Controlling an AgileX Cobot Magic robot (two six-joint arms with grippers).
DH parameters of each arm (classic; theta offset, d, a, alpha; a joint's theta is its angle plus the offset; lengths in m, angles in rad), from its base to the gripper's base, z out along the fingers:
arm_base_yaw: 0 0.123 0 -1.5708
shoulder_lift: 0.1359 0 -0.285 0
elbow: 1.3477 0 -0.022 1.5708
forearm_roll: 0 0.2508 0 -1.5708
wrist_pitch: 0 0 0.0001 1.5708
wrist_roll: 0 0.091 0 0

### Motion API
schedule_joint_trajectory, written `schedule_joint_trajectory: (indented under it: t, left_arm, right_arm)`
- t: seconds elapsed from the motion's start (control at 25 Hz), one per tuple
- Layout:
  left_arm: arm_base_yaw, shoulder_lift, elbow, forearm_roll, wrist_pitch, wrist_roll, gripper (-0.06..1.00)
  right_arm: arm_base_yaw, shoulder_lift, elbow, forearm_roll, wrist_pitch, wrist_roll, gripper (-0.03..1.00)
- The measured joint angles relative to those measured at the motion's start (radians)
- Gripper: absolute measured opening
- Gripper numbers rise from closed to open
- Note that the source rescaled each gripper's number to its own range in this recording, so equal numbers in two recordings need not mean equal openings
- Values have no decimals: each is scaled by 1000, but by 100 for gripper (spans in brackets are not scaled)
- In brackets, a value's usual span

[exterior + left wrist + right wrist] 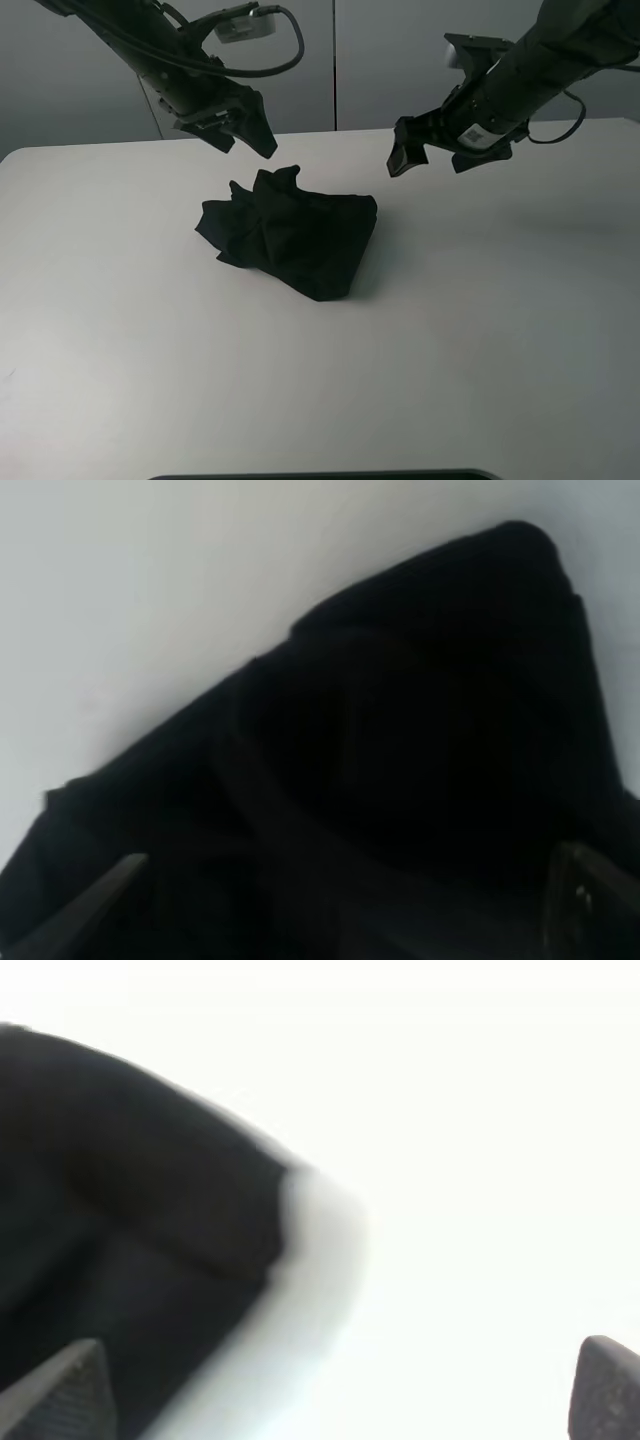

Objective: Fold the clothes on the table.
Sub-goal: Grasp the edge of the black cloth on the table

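The black T-shirt (295,232) lies crumpled in a heap near the middle of the white table (480,330). No print shows. My left gripper (250,135) hangs open and empty just above the heap's far left edge. Its wrist view shows the dark cloth (420,740) and some bare table, with both fingertips (90,905) wide apart. My right gripper (408,152) hangs open and empty above the table, a little right of the heap's far right corner. Its wrist view shows the shirt's edge (130,1190) and bare table between the fingertips (60,1390).
Grey wall panels (330,60) stand behind the table's far edge. A dark strip (320,475) shows at the near edge of the exterior view. White tabletop surrounds the heap on all sides.
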Motion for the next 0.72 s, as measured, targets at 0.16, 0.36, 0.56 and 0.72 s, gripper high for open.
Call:
schedule_joint_trajectory:
  t: [0.16, 0.36, 0.56, 0.72]
  left_arm:
    - [-97, 0, 0, 43, 10, -4, 98]
    - [-217, 0, 0, 139, 13, -74, 98]
    - [-304, 2, 0, 361, 19, -218, 98]
    - [-338, 10, 0, 386, 7, -250, 98]
  right_arm:
    - [-96, -2, 0, -45, 33, 34, 97]
    - [-190, -2, 0, -47, 54, 40, 97]
    - [-218, -2, 0, -47, 84, 42, 97]
    - [-220, -2, 0, -23, 92, 40, 97]
